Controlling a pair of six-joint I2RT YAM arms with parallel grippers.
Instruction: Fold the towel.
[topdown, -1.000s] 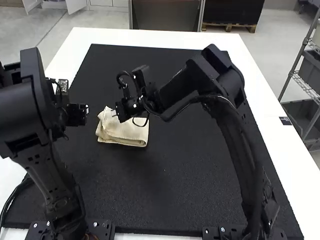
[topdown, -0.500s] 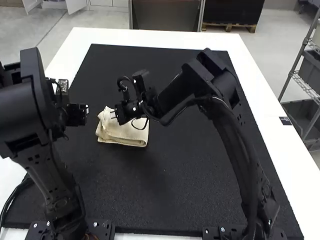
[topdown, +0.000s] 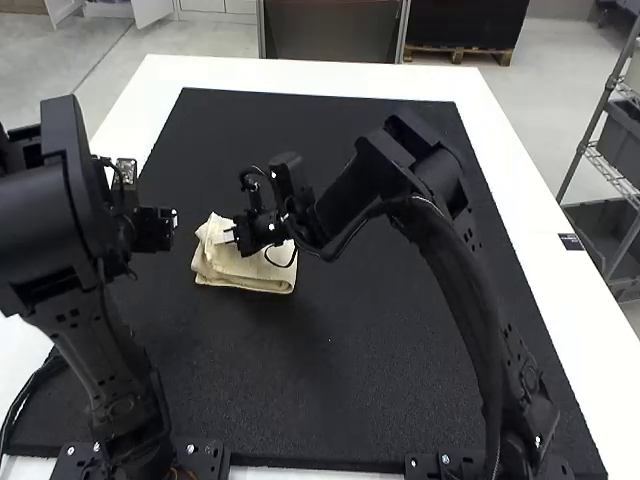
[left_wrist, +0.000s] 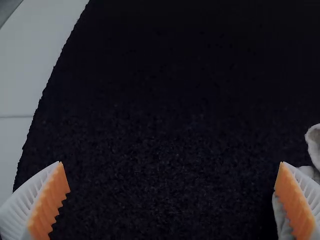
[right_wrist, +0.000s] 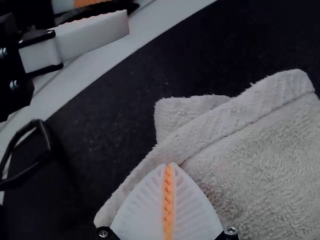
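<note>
The cream terry-cloth towel (topdown: 255, 272) lies on the black textured mat (topdown: 350, 340), left of centre, folded into a thick pad with its far left part rumpled. Its longer side runs roughly left to right. The right gripper (right_wrist: 168, 164), with white ribbed fingers and orange pads, reaches in from the right and points left, nearly along that side, its tips over the towel's far left part. Those fingers are closed together; whether any cloth is pinched between them cannot be told. The left gripper (left_wrist: 171, 162) stands wide open and empty just left of the towel. The right gripper is the nearer, so tidying that rumpled part probably falls to it, with the left gripper close enough to get in its way.
</note>
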